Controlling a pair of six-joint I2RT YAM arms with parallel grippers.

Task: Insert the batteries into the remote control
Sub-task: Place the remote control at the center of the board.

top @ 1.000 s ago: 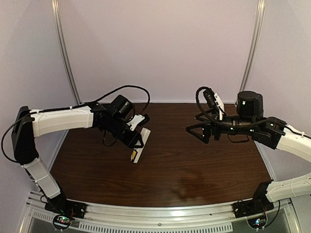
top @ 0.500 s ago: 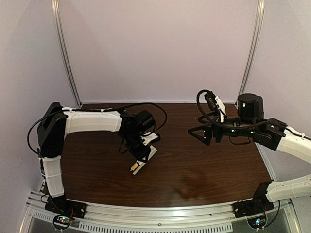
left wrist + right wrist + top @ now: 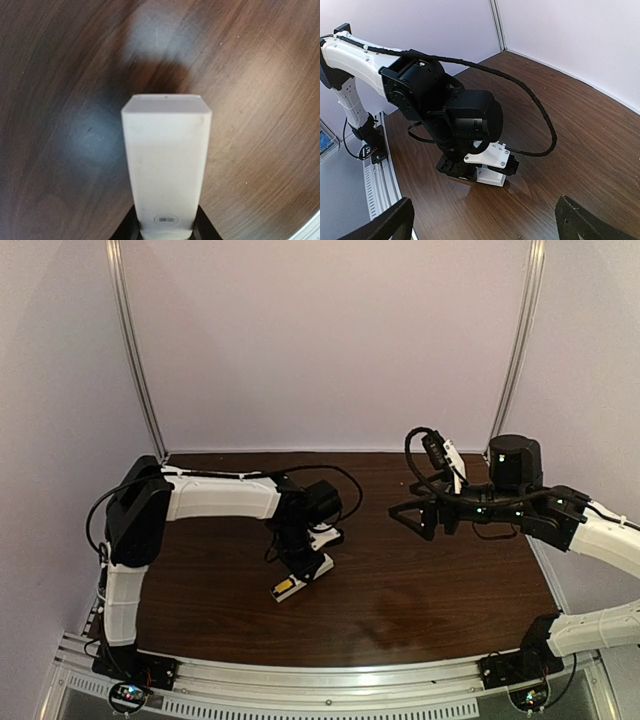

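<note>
My left gripper is shut on the white remote control and holds it low, slanted, with its near end at the table. A small orange-yellow patch shows at that near end; I cannot tell whether it is the orange battery. The blue battery is not in view. In the left wrist view the remote fills the middle, clamped at the bottom between my jaws. My right gripper hovers open and empty to the right, facing the left gripper; its fingertips are well away from the remote.
The dark wood table carries nothing else that I can see. The left arm's black cable loops over the table behind its wrist. A metal rail runs along the near edge, and pale walls close the back and sides.
My left arm has swung right and down with the remote, bringing it from mid-air to the table near the middle. The right arm has barely moved.
</note>
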